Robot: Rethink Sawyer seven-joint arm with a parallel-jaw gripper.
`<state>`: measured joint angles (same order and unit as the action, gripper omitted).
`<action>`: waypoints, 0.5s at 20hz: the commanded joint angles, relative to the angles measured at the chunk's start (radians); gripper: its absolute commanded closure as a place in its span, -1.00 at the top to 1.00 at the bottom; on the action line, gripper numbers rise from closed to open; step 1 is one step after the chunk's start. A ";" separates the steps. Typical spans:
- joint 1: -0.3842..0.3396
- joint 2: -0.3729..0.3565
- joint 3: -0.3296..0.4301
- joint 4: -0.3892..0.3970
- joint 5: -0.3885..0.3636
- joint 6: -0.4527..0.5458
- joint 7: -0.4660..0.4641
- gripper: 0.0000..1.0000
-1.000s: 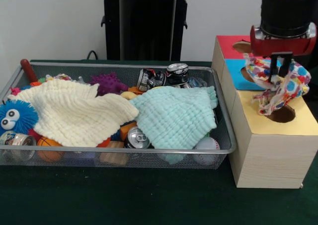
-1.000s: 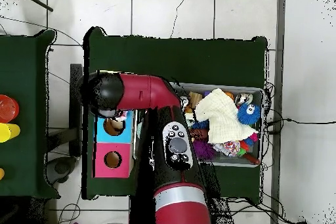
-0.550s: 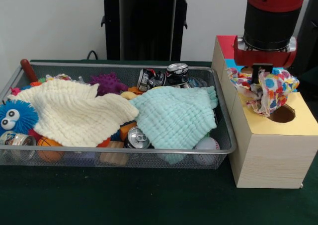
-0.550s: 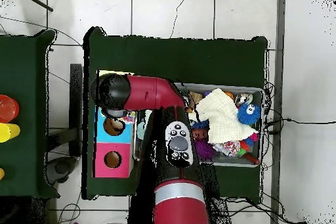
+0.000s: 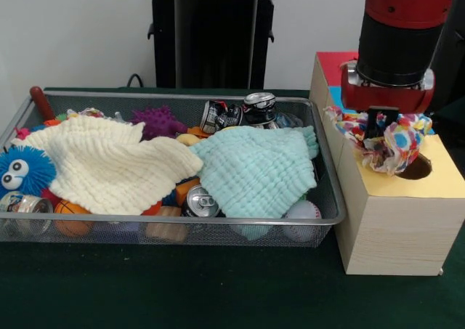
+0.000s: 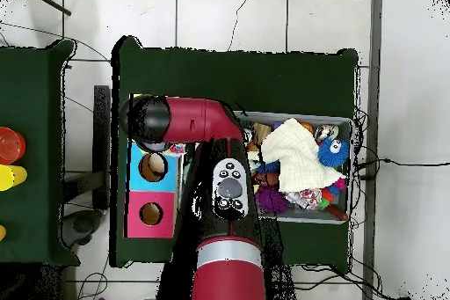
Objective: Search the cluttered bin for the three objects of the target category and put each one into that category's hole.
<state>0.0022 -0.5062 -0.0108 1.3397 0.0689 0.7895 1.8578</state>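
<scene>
— Where is the pincer [image 5: 383, 129]?

— At the right of the front view, low over the wooden box [image 5: 396, 220], just left of the hole [image 5: 415, 168] in its yellow top. From overhead only the arm [image 6: 198, 125] shows above the box, at centre left.

— How far apart are its tips?

— Drawn together, clamped on the colourful spotted cloth [image 5: 381, 139]. Two dark fingers show, pressed into the fabric.

— And the cloth?

— Bunched below the pincer, its lower folds resting on the box top at the hole's left rim; one corner sticks out left over the blue patch.

— The bin?

— The wire bin [image 5: 29, 115] fills the left and centre, on the green table [image 5: 218, 293]. A cream cloth [image 5: 109, 165] and a mint cloth [image 5: 254, 169] lie over the clutter, side by side and touching. Crushed cans [image 5: 240, 112] sit along the far wall, a blue fuzzy toy [image 5: 23, 171] at the left end.
</scene>
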 commanded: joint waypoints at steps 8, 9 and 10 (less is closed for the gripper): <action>0.043 0.043 -0.048 -0.035 0.023 -0.230 0.243 -1.00; 0.044 0.046 -0.048 -0.034 0.027 -0.231 0.241 -1.00; 0.041 0.056 -0.043 -0.039 0.034 -0.230 0.233 -1.00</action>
<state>0.0485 -0.5026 -0.0554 1.3192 0.0769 0.5935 1.8578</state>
